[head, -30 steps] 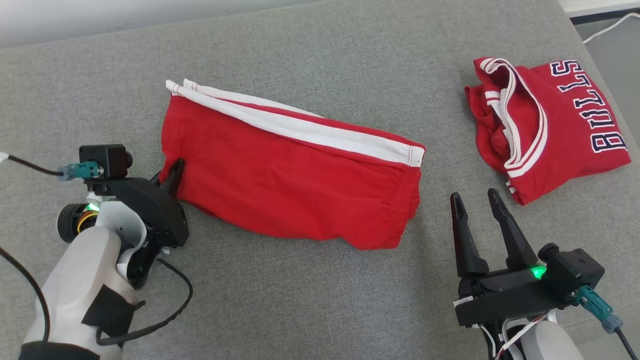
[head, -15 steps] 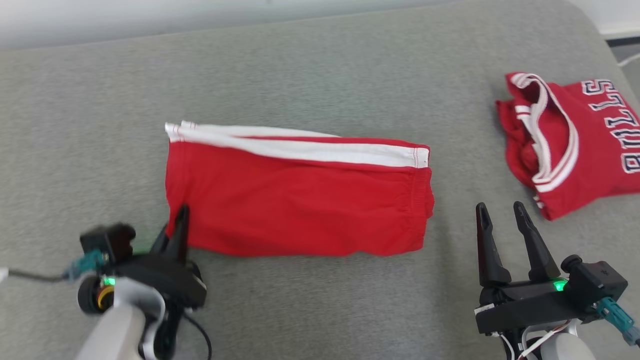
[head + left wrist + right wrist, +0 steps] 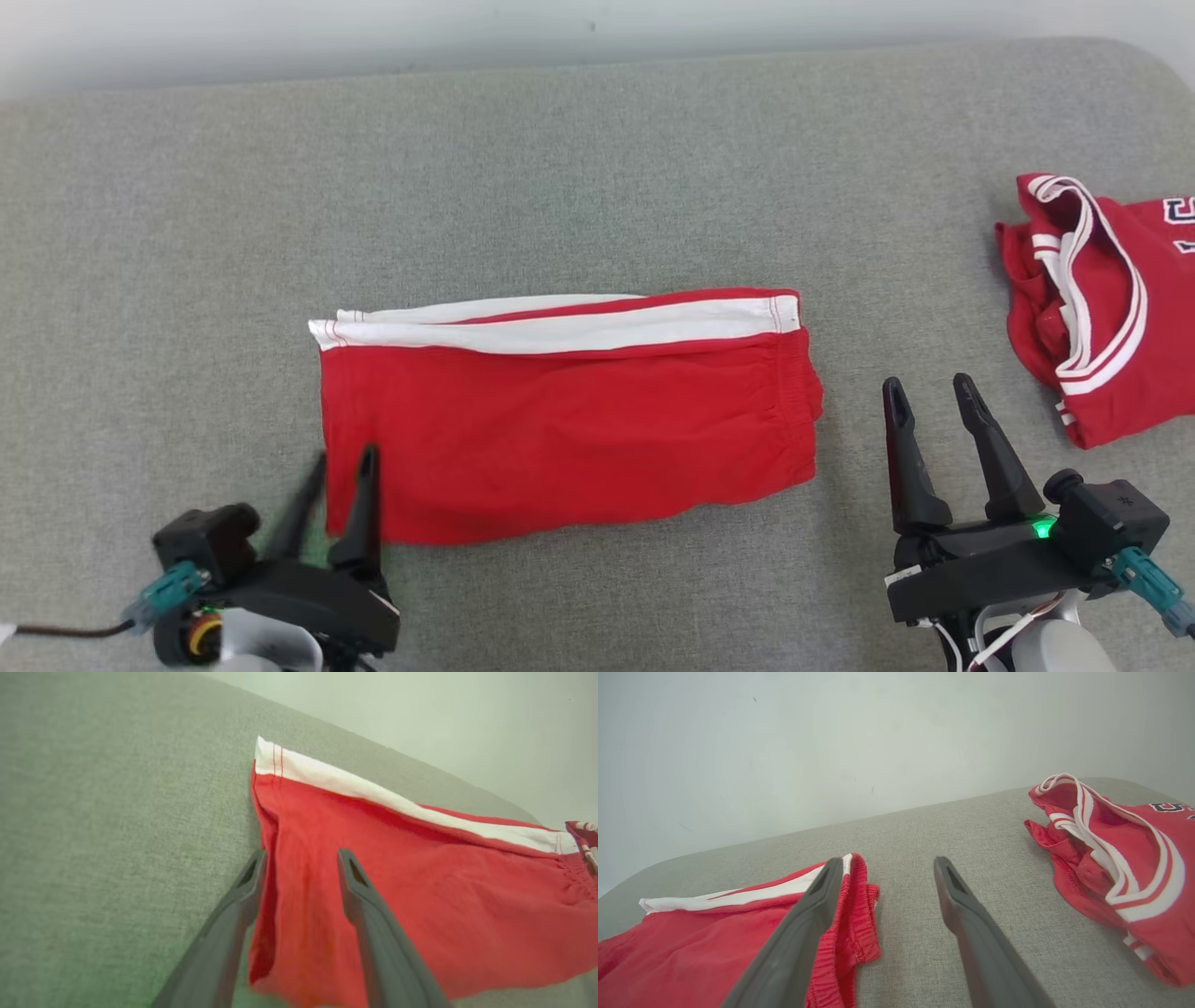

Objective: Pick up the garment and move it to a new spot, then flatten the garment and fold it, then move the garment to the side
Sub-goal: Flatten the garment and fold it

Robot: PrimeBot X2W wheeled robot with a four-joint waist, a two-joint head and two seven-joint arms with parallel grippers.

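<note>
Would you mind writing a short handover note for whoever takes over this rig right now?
Left gripper: open, gripping nothing, one finger over the near-left corner of the red shorts, the other beside it.
Right gripper: open, empty, beside the shorts' waistband end.
Shorts: flat and folded, mid grey pad. A red jersey lies bunched at far right.
Done: fold looks finished.
Left: probably moving the shorts aside.

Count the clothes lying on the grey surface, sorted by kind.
Shorts, red with white stripes: 1
Jersey, red with white trim: 1
Total: 2
</note>
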